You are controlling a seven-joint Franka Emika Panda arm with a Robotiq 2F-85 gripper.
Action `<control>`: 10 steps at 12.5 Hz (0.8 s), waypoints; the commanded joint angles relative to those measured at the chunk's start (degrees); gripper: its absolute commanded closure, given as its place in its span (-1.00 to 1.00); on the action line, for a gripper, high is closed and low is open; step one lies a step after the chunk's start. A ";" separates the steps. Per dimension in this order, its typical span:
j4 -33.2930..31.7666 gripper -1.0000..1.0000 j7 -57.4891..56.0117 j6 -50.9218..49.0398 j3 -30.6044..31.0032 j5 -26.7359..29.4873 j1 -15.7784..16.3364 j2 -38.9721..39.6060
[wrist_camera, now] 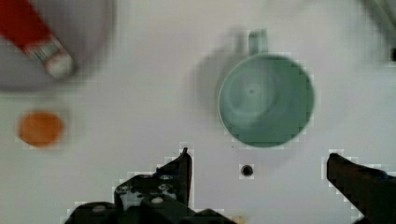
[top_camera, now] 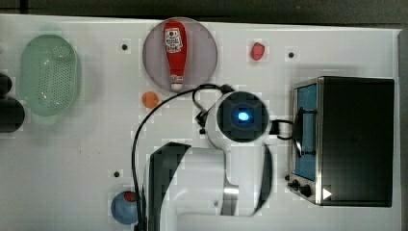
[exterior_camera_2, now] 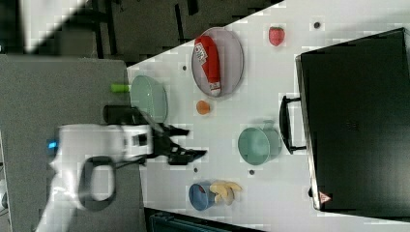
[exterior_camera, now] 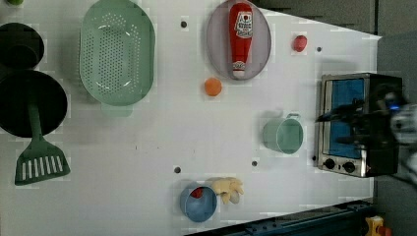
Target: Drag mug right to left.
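Observation:
The teal-green mug (exterior_camera: 282,136) stands upright and empty on the white table (exterior_camera: 147,147), just left of the toaster oven in the left view. It also appears in the right view as mug (exterior_camera_2: 258,145), and in the wrist view as mug (wrist_camera: 266,99) with its handle nub pointing away from the fingers. My gripper (wrist_camera: 258,156) hovers above the table beside the mug, open, its two black fingers (wrist_camera: 180,170) spread wide with nothing between them. From the right view, the gripper (exterior_camera_2: 193,142) hangs high above the scene. In the top view my arm (top_camera: 243,115) covers the mug.
A toaster oven (exterior_camera: 351,123) stands close to the mug. A grey plate (exterior_camera: 263,34) carries a ketchup bottle (exterior_camera: 240,34). An orange ball (exterior_camera: 213,87), a strawberry (exterior_camera: 299,43), a pale green colander (exterior_camera: 117,51), a blue bowl (exterior_camera: 198,204), black pots (exterior_camera: 29,101) and a spatula (exterior_camera: 39,157) are spread around.

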 commanded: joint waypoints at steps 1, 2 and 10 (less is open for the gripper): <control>-4.73 -1.00 -16.83 6.97 0.65 -0.19 0.51 1.55; -5.94 -1.00 -20.78 10.05 0.95 -0.21 0.55 3.10; -8.48 -1.00 -28.95 25.37 1.53 -2.33 0.98 16.89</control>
